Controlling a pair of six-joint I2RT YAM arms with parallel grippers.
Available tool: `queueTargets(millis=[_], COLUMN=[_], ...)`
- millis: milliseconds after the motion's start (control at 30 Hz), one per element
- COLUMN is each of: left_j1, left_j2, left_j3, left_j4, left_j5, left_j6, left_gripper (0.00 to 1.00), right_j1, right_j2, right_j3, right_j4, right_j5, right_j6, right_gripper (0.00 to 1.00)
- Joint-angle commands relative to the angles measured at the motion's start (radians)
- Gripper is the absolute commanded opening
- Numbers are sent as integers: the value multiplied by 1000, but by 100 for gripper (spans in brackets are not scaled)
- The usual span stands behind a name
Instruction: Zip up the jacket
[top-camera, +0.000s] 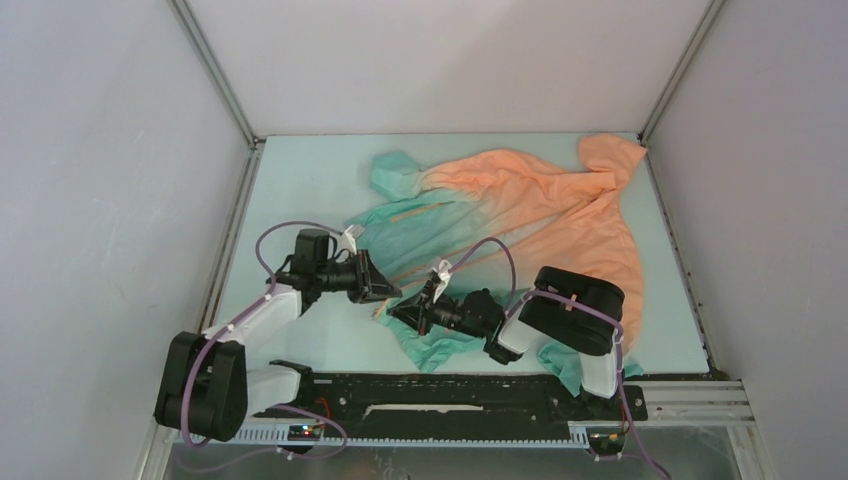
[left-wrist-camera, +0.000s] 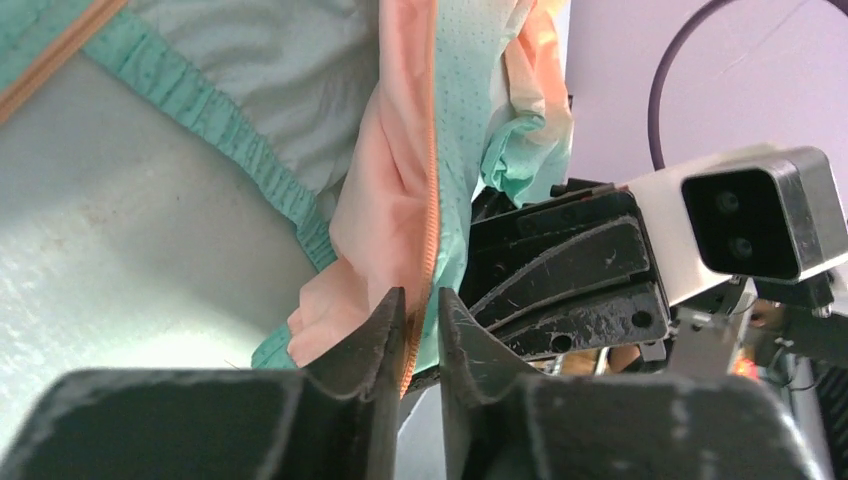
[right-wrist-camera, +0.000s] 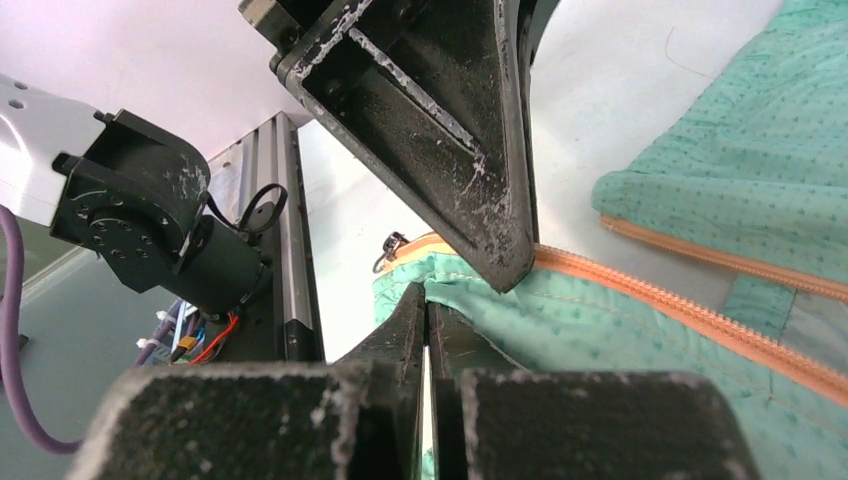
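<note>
Pinching the jacket (top-camera: 540, 200) at lower centre of top view: left gripper (left-wrist-camera: 421, 320) clamps orange zipper edge (left-wrist-camera: 430, 190), right gripper (right-wrist-camera: 428, 312) closed beside teal hem; rest spreads upper right.

A pale mint-green tabletop (top-camera: 300, 190) filled the middle of the frame. A crumpled jacket (top-camera: 560, 205) lay spread on it, orange across the upper right and teal toward the centre and lower middle, leaving the left side bare.
</note>
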Motion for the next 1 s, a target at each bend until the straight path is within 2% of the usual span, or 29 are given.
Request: queueTargets(millis=[0,67,133,267,367,400,467,533,733,967], left_j1=[-4,-4,-11,-30,-44,-46,-47,-47,-47,-47], left_j2=[-17,-13,-11,-32,-48,-53,-59,-59,-67,-103], left_j3=[63,68,76,74,70,67,60,57,20,-27], left_j4=[-25,-47,-71,-76,-66,-61,-54,-52,3,60], left_j5=[43,26,12,-38,-79,-87,-103,-108,-101,-125], left_j6=[60,74,96,110,114,114,109,105,36,-47], left_gripper=[11,1,0,0,0,0,0,0,0,0], right_j1=[1,0,-6,-9,-3,2,11,22,28,44], right_j2=[-15,-22,-48,-151,-212,-224,-237,-229,-179,-176], right_j3=[-12,-24,-29,-8,13,14,33,60,92,108], right_j4=[58,34,-73,-349,-438,-445,-481,-518,-483,-519], right_j5=[36,79,117,156,143,142,136,135,171,323], right_j6=[80,163,272,463,542,566,613,659,691,720], right_gripper=[3,17,27,34,41,44,57,60,60,56])
